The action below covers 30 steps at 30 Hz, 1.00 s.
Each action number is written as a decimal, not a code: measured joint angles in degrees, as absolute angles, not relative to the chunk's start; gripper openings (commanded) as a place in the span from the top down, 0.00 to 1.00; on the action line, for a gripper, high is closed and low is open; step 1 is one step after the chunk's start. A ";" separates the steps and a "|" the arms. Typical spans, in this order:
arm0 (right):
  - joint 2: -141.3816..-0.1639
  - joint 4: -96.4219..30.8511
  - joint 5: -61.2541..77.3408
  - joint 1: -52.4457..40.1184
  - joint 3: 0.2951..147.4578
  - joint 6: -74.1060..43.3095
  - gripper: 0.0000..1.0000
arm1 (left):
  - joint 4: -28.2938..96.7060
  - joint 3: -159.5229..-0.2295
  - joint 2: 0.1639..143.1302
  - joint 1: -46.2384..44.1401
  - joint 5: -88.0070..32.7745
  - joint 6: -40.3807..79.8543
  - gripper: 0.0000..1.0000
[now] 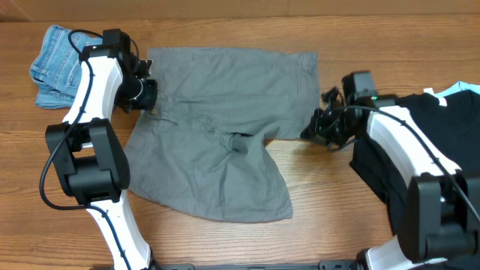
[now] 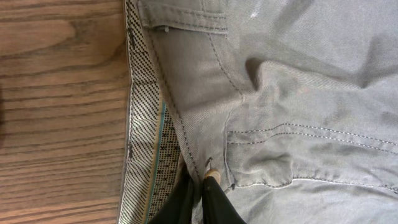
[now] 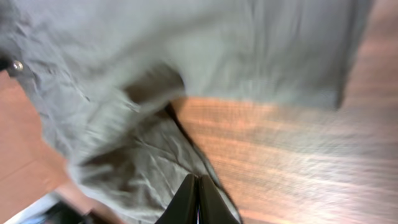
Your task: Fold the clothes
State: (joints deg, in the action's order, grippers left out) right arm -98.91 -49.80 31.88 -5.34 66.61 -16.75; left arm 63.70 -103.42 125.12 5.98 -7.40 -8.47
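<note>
Now the table [image 1: 330, 225] holds the grey shorts [image 1: 225, 105], spread out in the middle of the frame. The left gripper [image 2: 205, 186] pinches their waistband [image 2: 146, 143]. The right gripper [image 3: 198, 202] is squeezed tight by the right edge; if it missed the thin cloth, only one side lifts.

Soft, even light from above. Overhead view sharp, with faint shadows on the counter [image 1: 322, 195]. Left wrist view crisp, stitching clear. Right wrist view smeared by motion blur; shorts [image 3: 155, 74] and wood grain streaked.
</note>
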 measured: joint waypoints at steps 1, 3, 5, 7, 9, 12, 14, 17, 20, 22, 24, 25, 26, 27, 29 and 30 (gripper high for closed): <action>-98.26 -50.09 30.59 -5.34 67.88 -16.21 0.82 | 63.68 -103.42 125.12 5.98 -7.40 -8.47 0.89; -97.56 -48.80 29.47 -5.37 68.79 -14.66 0.74 | 63.66 -103.42 125.12 5.98 -7.40 -8.47 0.89; -97.73 -47.53 29.02 -5.52 68.71 -13.78 0.72 | 63.64 -103.42 125.12 5.98 -7.40 -8.47 0.89; -98.50 -45.93 28.86 -6.04 68.36 -13.34 0.69 | 63.66 -103.42 125.10 5.98 -7.42 -8.47 0.89; -99.83 -44.12 28.73 -6.76 67.96 -13.17 0.61 | 63.64 -103.42 125.12 5.98 -7.42 -8.47 0.89; -103.31 -41.15 29.65 -8.19 67.46 -12.67 0.33 | 63.66 -103.42 125.10 5.98 -7.40 -8.47 0.89; -105.60 -38.85 31.29 -9.19 67.13 -12.60 0.26 | 63.66 -103.42 125.12 5.98 -7.40 -8.47 0.89; -107.83 -35.22 32.95 -10.74 66.94 -14.83 0.20 | 63.68 -103.42 125.12 5.98 -7.42 -8.47 0.89; -108.40 -32.12 33.93 -11.88 66.92 -18.09 0.36 | 63.72 -103.42 125.10 5.98 -7.40 -8.47 0.88; -108.40 -31.64 34.41 -12.45 66.92 -19.94 0.35 | 63.70 -103.42 125.12 5.98 -7.40 -8.47 0.88; -108.66 -31.46 34.72 -12.86 66.92 -20.99 0.27 | 63.72 -103.42 125.12 5.98 -7.40 -8.47 0.88; -108.95 -31.14 34.76 -13.10 66.92 -21.45 0.30 | 63.68 -103.42 125.12 5.98 -7.42 -8.47 0.88; -109.19 -30.65 34.81 -13.28 66.92 -21.39 0.33 | 63.72 -103.42 125.12 5.98 -7.40 -8.47 0.88; -109.51 -30.00 34.89 -13.56 66.92 -21.74 0.35 | 63.72 -103.42 125.12 5.98 -7.40 -8.47 0.88; -109.93 -28.62 35.05 -14.04 66.89 -22.37 0.35 | 63.70 -103.42 125.12 5.98 -7.40 -8.47 0.88; -110.08 -27.90 35.16 -14.39 66.89 -22.46 0.37 | 63.77 -103.42 125.12 5.98 -7.40 -8.47 0.88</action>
